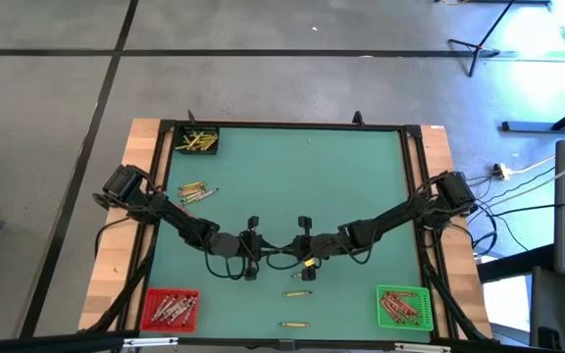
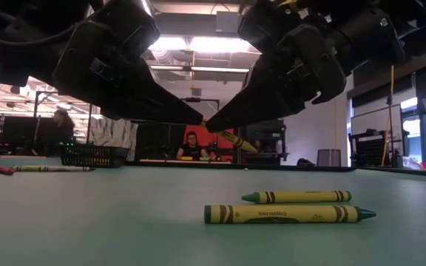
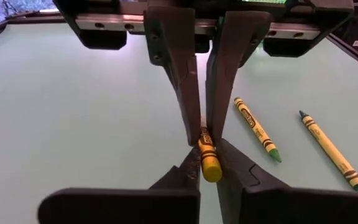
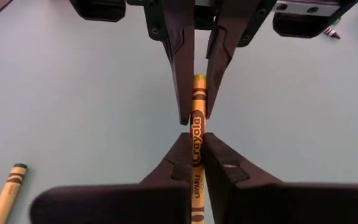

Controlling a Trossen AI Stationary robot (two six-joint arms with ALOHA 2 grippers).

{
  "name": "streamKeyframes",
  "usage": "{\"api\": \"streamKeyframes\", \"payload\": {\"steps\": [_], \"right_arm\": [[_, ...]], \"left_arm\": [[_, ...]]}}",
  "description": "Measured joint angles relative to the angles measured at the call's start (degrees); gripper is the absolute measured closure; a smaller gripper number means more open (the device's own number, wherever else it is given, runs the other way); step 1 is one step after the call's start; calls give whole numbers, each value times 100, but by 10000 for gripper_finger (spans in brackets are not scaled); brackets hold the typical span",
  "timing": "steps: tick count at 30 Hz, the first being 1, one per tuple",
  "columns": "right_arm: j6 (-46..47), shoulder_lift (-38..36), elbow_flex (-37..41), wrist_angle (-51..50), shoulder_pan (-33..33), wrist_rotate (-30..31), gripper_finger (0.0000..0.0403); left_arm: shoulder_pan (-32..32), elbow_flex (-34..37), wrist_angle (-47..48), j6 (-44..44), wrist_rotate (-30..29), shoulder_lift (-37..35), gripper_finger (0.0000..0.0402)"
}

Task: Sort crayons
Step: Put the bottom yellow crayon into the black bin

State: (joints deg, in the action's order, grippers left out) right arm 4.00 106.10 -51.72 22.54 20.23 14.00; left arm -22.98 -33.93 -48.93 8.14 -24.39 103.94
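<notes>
Above the middle of the green table point(image 1: 361, 176), the right gripper point(image 1: 305, 257) and the left gripper point(image 1: 250, 257) met tip to tip, both closed on the same yellow crayon point(image 4: 196, 140): the right wrist view showed the stick running lengthwise between that arm's own fingers and on into the opposing pair, and the left wrist view showed its blunt end point(image 3: 209, 163) clamped likewise. In the low view the shared crayon point(image 2: 237, 140) hung clear of the table surface, tilted. By judgement, a wax stick of this kind is light, rigid and brittle, with a paper wrap giving fair friction (bare wax ends slip more readily), so grip should fall on the wrapped midsection with modest force. Two green-tipped crayons point(image 2: 291, 213) lay on the table just beneath. Farther out sat a loose group point(image 1: 195, 191), the black bin point(image 1: 196, 142), the red bin point(image 1: 170, 308) and the green bin point(image 1: 401, 305).
</notes>
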Motion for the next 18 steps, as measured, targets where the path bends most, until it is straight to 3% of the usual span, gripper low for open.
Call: {"api": "streamKeyframes", "payload": {"steps": [5,9,14,18], "right_arm": [[101,-29,0,-20,0,-5,331],[322,-474,0,-810,113,-71,290],[762,-1024,2,-2056,729,607,282],[764,-1113,2,-2267,1243,1311,289]], "left_arm": [[0,0,7,-102,3,0,389],[-2,0,109,-108,-5,-51,389],[-117,0,830,-120,-381,-660,389],[-98,-4,1939,-83,-706,-1535,389]]}}
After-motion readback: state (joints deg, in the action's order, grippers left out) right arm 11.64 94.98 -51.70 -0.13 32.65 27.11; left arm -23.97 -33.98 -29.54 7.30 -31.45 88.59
